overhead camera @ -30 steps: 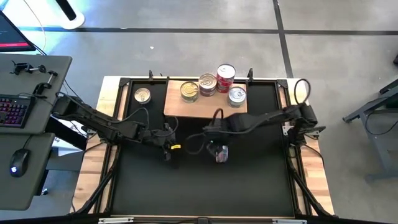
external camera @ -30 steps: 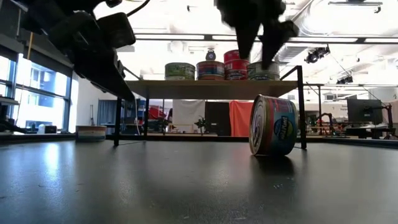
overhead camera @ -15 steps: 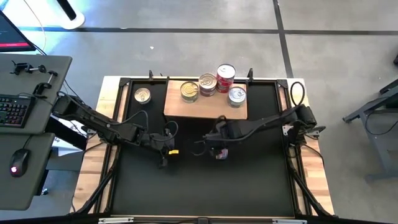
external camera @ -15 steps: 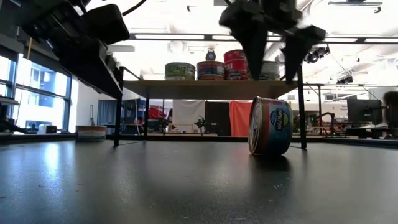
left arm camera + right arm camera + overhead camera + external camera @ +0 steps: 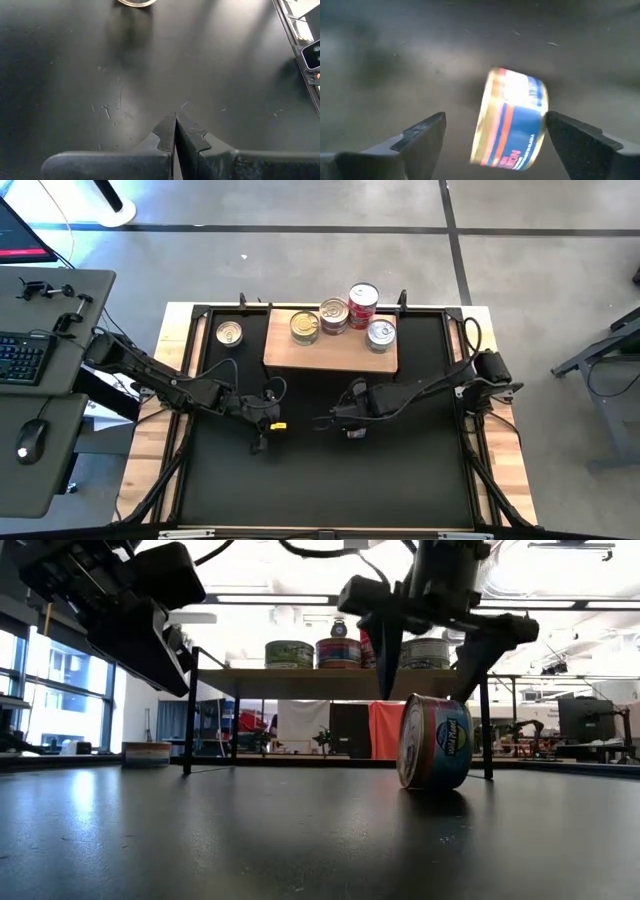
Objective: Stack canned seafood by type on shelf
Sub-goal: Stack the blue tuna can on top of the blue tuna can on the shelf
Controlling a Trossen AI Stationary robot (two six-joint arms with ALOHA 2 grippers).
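Observation:
One can of seafood (image 5: pixel 434 740) with a blue and red label stands on its edge on the black mat (image 5: pixel 320 480), its curved side down. My right gripper (image 5: pixel 424 698) hangs open over it, pointing down. One finger (image 5: pixel 422 135) stands off each flat end of the can (image 5: pixel 512 122), touching nothing. My left gripper (image 5: pixel 175 120) is shut and empty, above the mat to the left (image 5: pixel 260 444). Several cans (image 5: pixel 334 316) sit on the wooden shelf (image 5: pixel 330 352) at the far edge, one red can (image 5: pixel 363 302) raised on another.
A single silver-lidded can (image 5: pixel 229 333) lies flat on the mat left of the shelf. The shelf's thin black legs (image 5: pixel 485 720) stand just behind the upright can. The mat's near half lies bare.
My right gripper has sunk toward the can on the mat and rolled about the line it points along. Its fingers now stand on either side of the can's top instead of above it. The can has stayed on its edge.

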